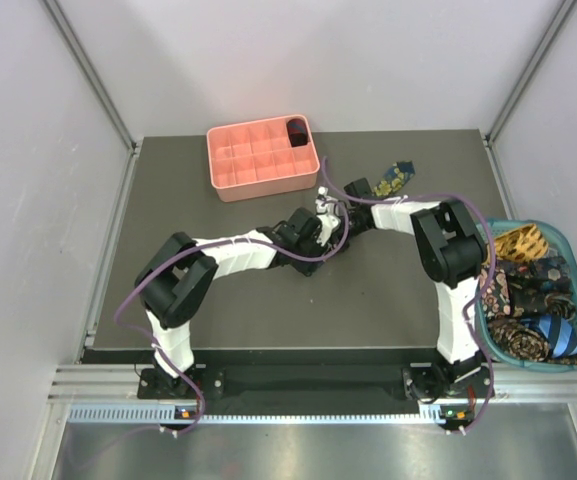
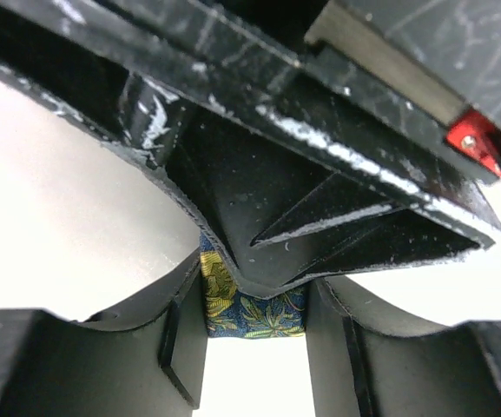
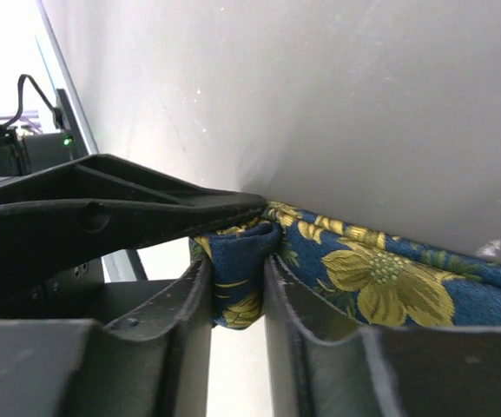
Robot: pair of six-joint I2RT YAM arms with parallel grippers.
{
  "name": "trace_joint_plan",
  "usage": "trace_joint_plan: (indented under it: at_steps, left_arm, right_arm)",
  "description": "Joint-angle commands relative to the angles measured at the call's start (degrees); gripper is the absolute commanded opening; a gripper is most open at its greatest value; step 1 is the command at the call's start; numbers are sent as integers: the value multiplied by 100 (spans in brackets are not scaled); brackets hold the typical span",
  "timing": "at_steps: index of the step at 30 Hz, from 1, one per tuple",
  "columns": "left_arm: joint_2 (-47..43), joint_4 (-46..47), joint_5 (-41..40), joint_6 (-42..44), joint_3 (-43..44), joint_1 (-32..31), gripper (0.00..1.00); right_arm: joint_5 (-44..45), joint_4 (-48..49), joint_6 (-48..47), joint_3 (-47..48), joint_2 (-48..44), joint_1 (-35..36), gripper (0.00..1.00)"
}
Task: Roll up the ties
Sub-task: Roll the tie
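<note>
My black plastic fingers are matt, scuffed. Floral tie: silky cloth. Eleven o'clock tray: smooth pink plastic.

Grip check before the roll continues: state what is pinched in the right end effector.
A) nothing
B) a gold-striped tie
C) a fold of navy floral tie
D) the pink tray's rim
C: in the right wrist view, a fold of the navy tie with yellow flowers sits squeezed between the fingers of the right end effector.

Dark table (pale walls around)
</note>
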Motion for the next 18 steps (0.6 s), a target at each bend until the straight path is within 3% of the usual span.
trace_joint_plan:
  at_steps: [1,4,12,14,16,18]
  left_arm:
    - [108,-292,-171,-13,152,-130,35]
    - [125,-380,-171,-31,169,-165,35]
    - [345,-741,-461,-83,380,-200,31]
    - [380,-785,-470,-101,407,-192,29]
    - [468,-890,-523,-110,459,-192,28]
    - [547,-987,-593,-153,512,-192,28]
  right_arm:
    - [1498,219,-342,-383,167,-179,27]
    - [1524,254,-307,-400,79,-188,38]
    - [1436,597,-166,-682,-308,-276,43]
    - [1375,623,-158,-708,-352,-294,49]
    - [1305,737,-105,-778,-414,-320,50]
    - [1226,816,-52,-822,-431,-346,44]
